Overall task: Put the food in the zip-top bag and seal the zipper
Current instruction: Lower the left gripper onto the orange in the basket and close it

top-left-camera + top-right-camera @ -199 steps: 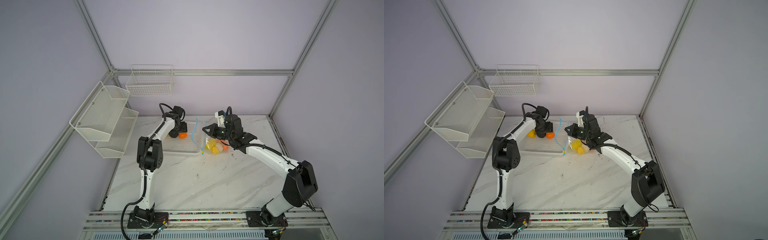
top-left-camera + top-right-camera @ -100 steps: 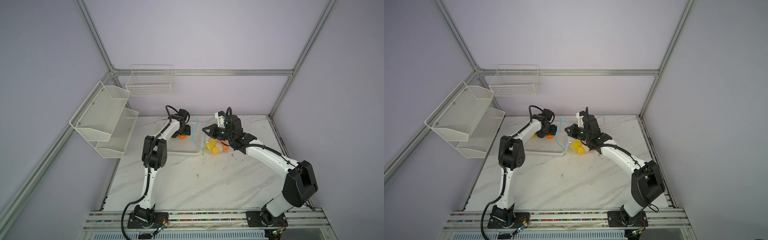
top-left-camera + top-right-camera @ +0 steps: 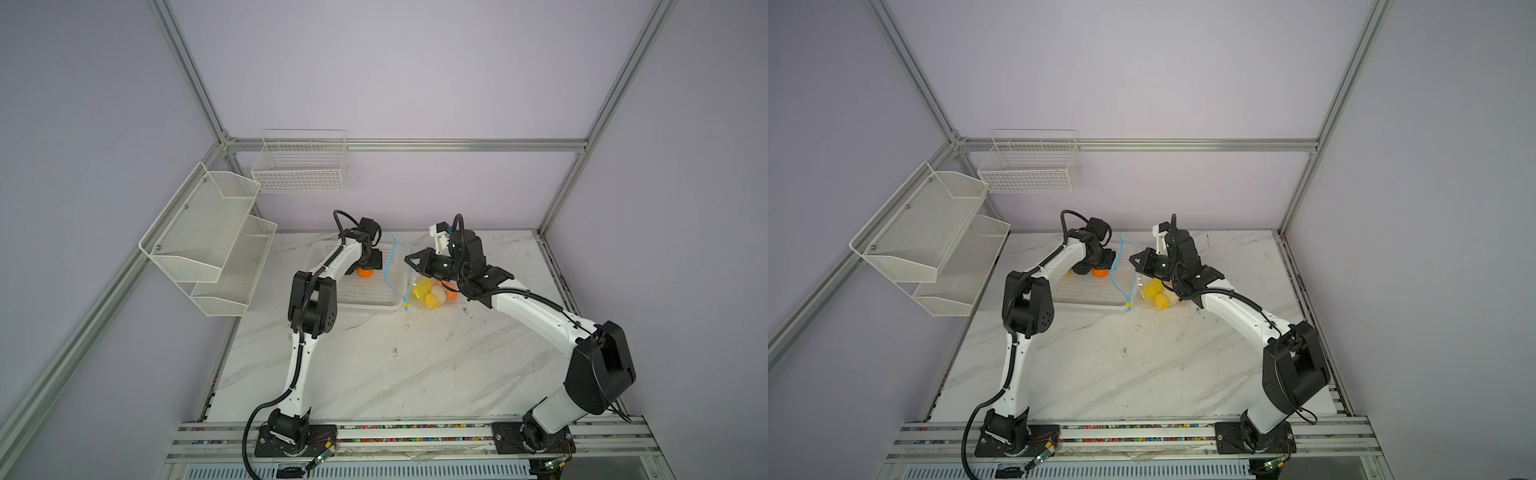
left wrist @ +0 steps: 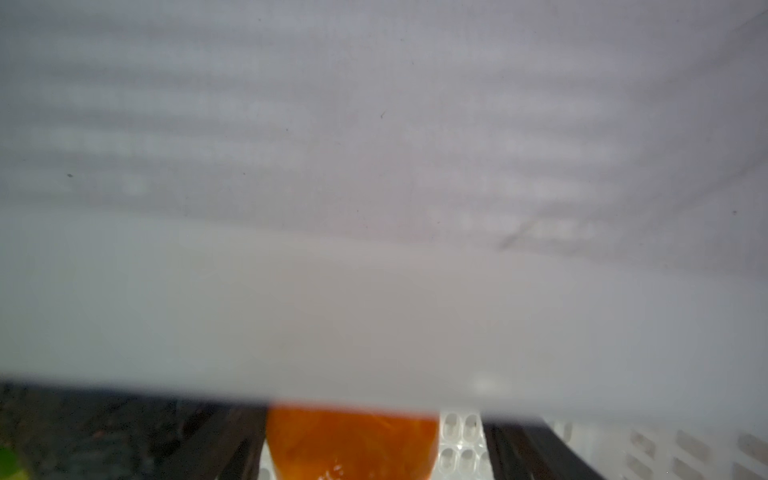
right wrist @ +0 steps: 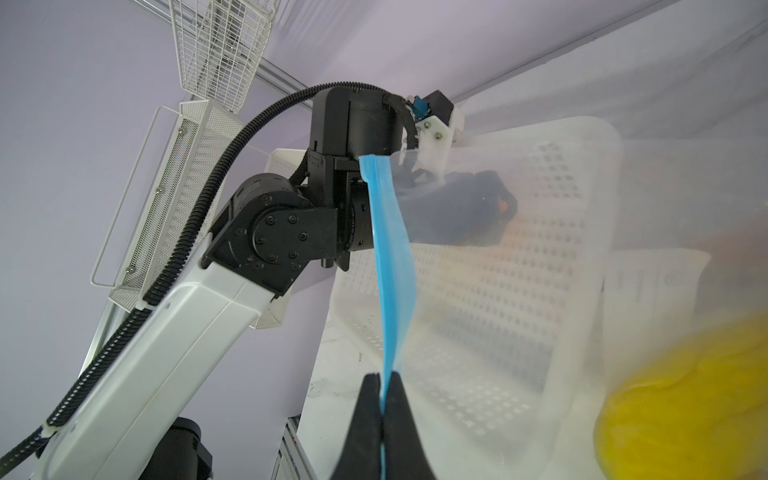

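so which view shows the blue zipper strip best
The right wrist view: the zipper strip shows large and sharp there, pinched in the shut right pincer. Both top views show only a thin blue line; the left wrist view misses it.

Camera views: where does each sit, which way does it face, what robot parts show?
Top views: high above the arm bases, looking down toward the back wall; left arm and right arm whole.
Left wrist: just above the basket's rim, close on its blurred wall; open jaws flank orange food.
Right wrist: beside the bag, facing the left arm; its shut jaws pinch the zipper.
Shared: right wrist and both top views show left arm, basket, zipper.
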Controlling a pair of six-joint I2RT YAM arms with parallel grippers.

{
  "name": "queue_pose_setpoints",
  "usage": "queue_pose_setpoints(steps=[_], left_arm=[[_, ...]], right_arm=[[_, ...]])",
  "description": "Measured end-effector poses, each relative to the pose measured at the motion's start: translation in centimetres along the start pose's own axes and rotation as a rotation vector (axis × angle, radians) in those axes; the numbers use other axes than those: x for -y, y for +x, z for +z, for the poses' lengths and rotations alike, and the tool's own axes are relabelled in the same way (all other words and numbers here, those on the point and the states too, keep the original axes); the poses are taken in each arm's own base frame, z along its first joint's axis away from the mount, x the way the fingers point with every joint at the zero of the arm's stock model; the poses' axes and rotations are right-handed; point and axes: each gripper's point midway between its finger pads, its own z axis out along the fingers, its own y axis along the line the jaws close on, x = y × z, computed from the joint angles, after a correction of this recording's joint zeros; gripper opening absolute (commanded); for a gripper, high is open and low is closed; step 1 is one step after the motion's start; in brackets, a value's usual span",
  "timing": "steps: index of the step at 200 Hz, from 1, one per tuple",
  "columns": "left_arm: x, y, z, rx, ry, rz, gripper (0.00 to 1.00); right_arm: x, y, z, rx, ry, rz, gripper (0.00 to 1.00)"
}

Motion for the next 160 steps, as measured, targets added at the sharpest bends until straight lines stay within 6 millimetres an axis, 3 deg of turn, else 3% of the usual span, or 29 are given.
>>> queue_pose_setpoints(steps=[31, 102, 160], left_arm=[[-0.3, 0.2, 1.1, -0.006, -0.019, 0.001, 0.76], [-0.3, 0.1, 1.0, -0.001, -0.021, 0.002, 0.64], [-0.3, 0.1, 1.0, -0.002, -0.019, -0.002, 0.61]], right_arm=[[0.0, 0.0, 0.0, 0.000, 0.000, 0.000, 0.00], [0.0, 0.0, 0.0, 0.000, 0.000, 0.000, 0.00], [0.0, 0.0, 0.0, 0.000, 0.000, 0.000, 0.00]])
